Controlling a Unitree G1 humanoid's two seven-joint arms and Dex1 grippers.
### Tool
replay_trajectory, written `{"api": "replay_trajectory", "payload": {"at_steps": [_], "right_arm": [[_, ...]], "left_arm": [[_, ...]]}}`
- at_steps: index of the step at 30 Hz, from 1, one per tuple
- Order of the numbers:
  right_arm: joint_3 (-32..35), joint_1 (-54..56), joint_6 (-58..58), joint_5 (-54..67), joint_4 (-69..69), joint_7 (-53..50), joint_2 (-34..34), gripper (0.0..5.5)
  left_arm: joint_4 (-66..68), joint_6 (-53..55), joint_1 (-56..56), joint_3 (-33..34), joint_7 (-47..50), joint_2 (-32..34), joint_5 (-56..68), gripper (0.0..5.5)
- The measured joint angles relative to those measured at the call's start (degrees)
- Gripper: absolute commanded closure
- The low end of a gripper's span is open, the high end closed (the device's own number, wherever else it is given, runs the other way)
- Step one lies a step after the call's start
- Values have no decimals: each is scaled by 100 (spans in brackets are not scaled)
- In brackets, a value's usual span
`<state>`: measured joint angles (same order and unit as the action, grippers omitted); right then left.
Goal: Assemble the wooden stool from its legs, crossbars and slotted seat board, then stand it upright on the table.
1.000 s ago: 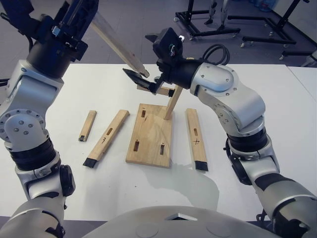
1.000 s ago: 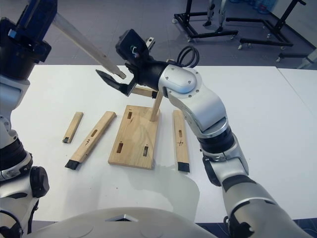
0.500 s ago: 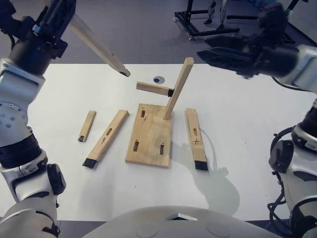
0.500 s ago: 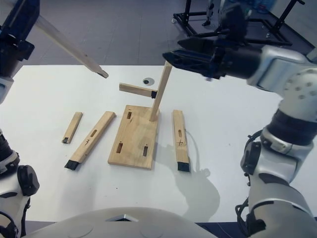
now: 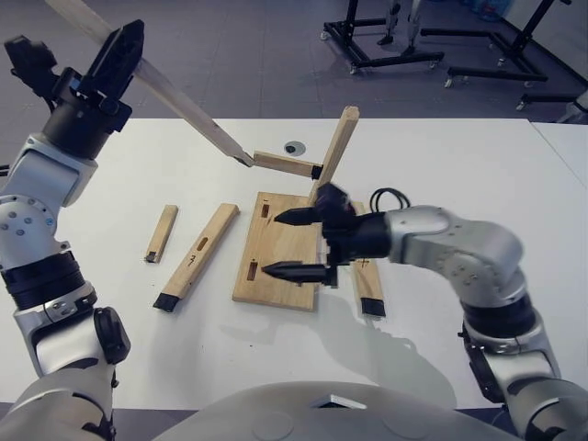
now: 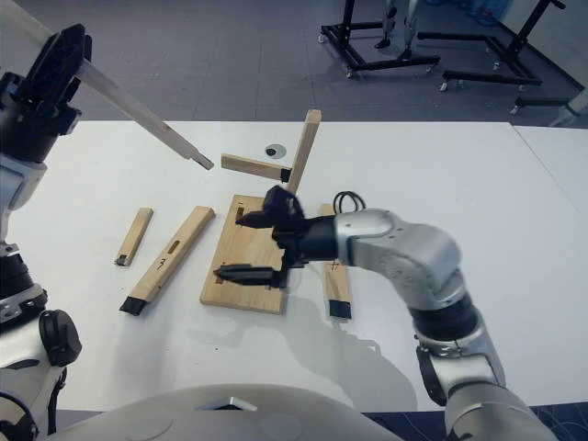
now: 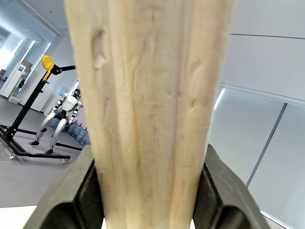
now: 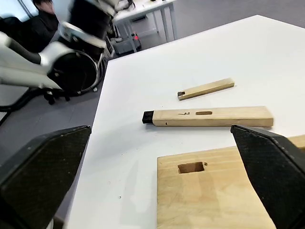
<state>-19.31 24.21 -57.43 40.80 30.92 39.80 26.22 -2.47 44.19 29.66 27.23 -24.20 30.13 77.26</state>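
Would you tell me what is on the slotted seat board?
One leg stands tilted in a far slot, carrying a crossbar. The open right gripper hovers above, hiding part of the seat board.

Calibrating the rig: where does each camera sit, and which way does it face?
Left eye view: on the head, facing forward and down over the white table; both arms show, left gripper clamping a long wooden leg, right gripper open above the slotted wooden seat board.
Right eye view: its stereo twin, same scene.
Left wrist view: left wrist, looking along the leg between its fingers.
Right wrist view: right wrist, looking across the board between its fingers.
Shared: eye and right wrist views see the board.
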Motion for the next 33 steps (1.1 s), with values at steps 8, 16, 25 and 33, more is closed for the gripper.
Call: {"api": "replay_trajectory", "payload": {"at_steps": [8,16,25,33], "right_arm": [[-1948,156,1542,-2128,-917,223,-36,10],[-3153,468,2628,-3768,-1614,626,-188,10],[-3225,389,2420,-4301,-1646,894,-288,10],[-2957,337,1124,-3766,-932,1494,-63,10]], "left_arm": [[-86,-1,-11,-151,123,-267,-20,349],[-183,-15,-57,-200,177,-453,-156,349],[-304,-29,-225,-262,187,-600,-243,349],[-403,-66,-265,-266,198,-671,-346,349]]}}
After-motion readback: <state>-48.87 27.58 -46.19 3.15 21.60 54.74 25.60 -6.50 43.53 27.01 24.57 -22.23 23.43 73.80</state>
